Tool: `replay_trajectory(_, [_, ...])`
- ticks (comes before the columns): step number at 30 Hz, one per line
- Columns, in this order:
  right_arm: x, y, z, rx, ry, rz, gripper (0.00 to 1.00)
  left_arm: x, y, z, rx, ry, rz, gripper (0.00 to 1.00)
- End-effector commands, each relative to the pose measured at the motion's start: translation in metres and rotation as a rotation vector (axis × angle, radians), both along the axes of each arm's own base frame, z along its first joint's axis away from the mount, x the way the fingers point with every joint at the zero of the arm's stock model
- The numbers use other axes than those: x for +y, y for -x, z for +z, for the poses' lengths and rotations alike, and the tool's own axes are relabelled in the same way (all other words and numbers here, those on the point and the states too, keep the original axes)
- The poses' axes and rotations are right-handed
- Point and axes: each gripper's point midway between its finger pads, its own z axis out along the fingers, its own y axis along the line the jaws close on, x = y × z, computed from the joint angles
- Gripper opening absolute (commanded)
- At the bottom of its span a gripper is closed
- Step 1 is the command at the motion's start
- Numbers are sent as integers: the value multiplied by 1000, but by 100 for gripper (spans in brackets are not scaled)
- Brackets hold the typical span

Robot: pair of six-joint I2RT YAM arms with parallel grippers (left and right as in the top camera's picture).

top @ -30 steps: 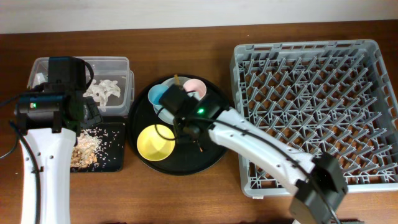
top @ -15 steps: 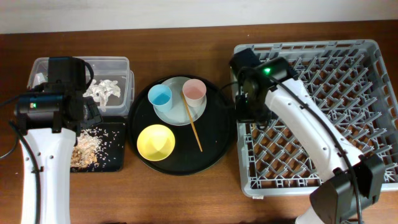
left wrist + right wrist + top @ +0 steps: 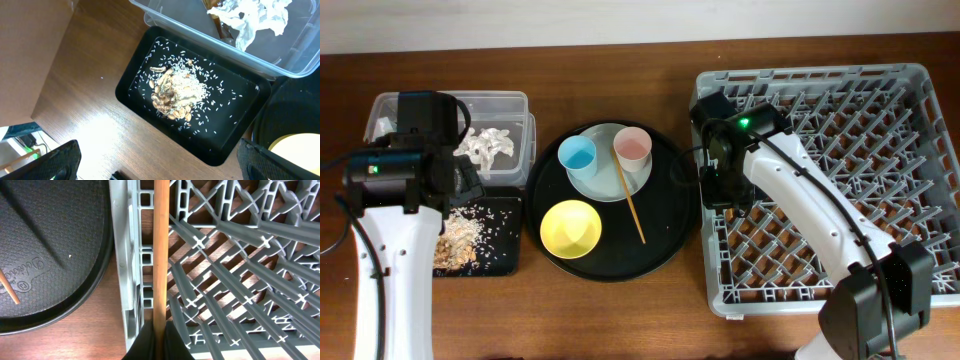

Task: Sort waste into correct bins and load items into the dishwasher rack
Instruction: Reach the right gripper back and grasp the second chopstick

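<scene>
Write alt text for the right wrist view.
The right tool grips one wooden chopstick, which runs up the frame just inside the left wall of the grey dishwasher rack. To the left lies the round black tray with the end of the other chopstick on it.

— Is there any writing to be read anywhere?

— Only one mark. The round black tray (image 3: 60, 235) carries a cursive word (image 3: 31, 276) pressed into its pebbled floor, seen from the right wrist camera.

— What does it say?

— The letters run tilted and are faint, but seem to spell 'Delicia'. A small circled sign (image 3: 23, 286) sits just below the word's left part, and the chopstick (image 3: 9, 291) lying on the tray is near that end.

— And elsewhere?

— Nothing legible in the other views.
</scene>
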Motion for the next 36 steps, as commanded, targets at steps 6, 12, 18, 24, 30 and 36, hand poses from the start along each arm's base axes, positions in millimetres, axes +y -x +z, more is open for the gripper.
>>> replay_trajectory(6, [12, -7, 3, -38, -71, 74, 5, 3, 2, 7, -19, -12, 5, 99])
replay_trajectory(12, [12, -6, 2, -34, -69, 74, 29, 3, 2, 7, -19, -12, 5, 99])
replay_trajectory(18, [13, 0, 2, -9, -80, 73, 29, 3, 2, 7, -19, -12, 5, 99])
replay_trajectory(24, [68, 22, 12, 105, -410, 137, 29, 3, 2, 7, -19, -12, 5, 99])
replay_trajectory(30, [93, 28, 16, 103, -479, 194, 30, 3, 2, 7, -19, -12, 5, 99])
replay_trajectory(36, [143, 42, 10, -6, -373, 303, 29, 3, 2, 7, -19, -12, 5, 99])
